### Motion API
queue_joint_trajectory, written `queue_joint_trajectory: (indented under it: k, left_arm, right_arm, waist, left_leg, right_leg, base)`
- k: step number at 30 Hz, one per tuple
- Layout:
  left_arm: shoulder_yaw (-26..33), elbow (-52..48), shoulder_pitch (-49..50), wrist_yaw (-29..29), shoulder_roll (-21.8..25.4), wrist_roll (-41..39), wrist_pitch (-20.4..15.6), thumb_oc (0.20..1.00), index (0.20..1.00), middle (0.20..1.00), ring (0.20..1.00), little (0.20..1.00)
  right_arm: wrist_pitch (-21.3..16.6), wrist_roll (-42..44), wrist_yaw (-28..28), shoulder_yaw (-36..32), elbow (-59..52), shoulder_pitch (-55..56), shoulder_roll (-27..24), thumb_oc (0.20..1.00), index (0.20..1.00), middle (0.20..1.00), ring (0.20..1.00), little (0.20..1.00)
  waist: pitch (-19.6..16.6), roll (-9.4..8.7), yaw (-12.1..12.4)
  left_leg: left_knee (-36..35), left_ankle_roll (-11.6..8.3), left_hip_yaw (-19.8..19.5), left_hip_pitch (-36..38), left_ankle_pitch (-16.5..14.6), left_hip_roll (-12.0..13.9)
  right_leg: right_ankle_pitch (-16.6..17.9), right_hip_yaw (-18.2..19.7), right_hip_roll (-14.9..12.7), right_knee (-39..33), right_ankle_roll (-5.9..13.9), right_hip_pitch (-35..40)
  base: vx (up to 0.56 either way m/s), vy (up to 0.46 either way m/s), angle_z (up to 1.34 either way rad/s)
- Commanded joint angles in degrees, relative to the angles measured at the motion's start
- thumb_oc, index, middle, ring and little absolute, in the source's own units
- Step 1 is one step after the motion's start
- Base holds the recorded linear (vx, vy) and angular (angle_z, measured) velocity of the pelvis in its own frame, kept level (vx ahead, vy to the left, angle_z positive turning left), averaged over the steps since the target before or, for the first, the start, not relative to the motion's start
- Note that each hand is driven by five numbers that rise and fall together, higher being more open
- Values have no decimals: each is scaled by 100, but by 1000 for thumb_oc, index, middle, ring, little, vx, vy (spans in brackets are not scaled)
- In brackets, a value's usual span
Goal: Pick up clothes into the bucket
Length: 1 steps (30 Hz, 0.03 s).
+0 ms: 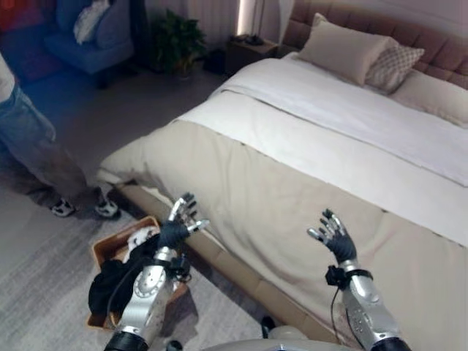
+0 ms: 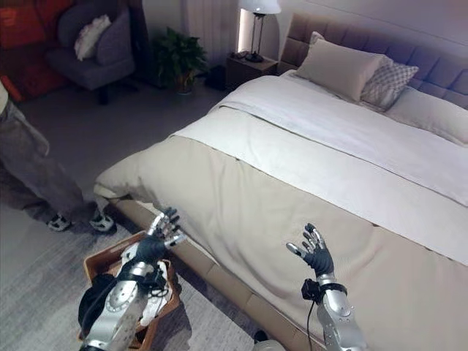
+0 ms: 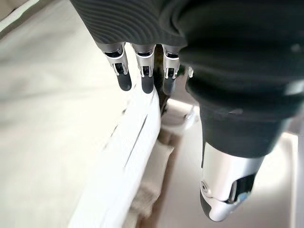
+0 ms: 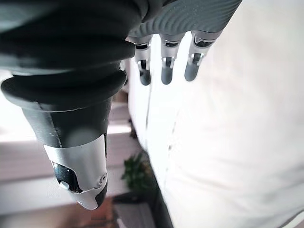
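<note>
An orange-brown bucket (image 1: pixel 102 248) stands on the rug by the bed's near corner, with black clothes (image 1: pixel 106 285) and a white piece (image 1: pixel 139 238) in it. My left hand (image 1: pixel 179 219) is raised over the bucket's far edge, next to the bed's side, open and holding nothing; its fingers (image 3: pixel 142 71) are straight in the left wrist view. My right hand (image 1: pixel 335 235) hovers open above the beige bedspread (image 1: pixel 292 212), fingers (image 4: pixel 164 66) spread, nothing in it.
The large bed (image 1: pixel 351 146) with white sheet and pillows (image 1: pixel 344 47) takes up the right side. A person (image 1: pixel 36 153) in jeans and sneakers stands at the left on the floor. An armchair (image 1: pixel 91 33), a plant (image 1: pixel 175 40) and a nightstand (image 1: pixel 248 47) stand at the back.
</note>
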Motion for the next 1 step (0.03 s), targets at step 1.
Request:
queue_joint_trajectory:
  k: [1]
  left_arm:
    - [166, -293, 4, -150, 211, 392, -179, 1000, 1000, 1000, 1000, 1000]
  right_arm:
    - [-219, 144, 48, -131, -459, -130, 67, 1000, 1000, 1000, 1000, 1000]
  waist:
    - [108, -133, 11]
  left_leg:
    - [399, 184, -193, 134, -575, -42]
  right_leg:
    - [748, -495, -219, -98, 249, -410]
  base:
    - [13, -52, -5]
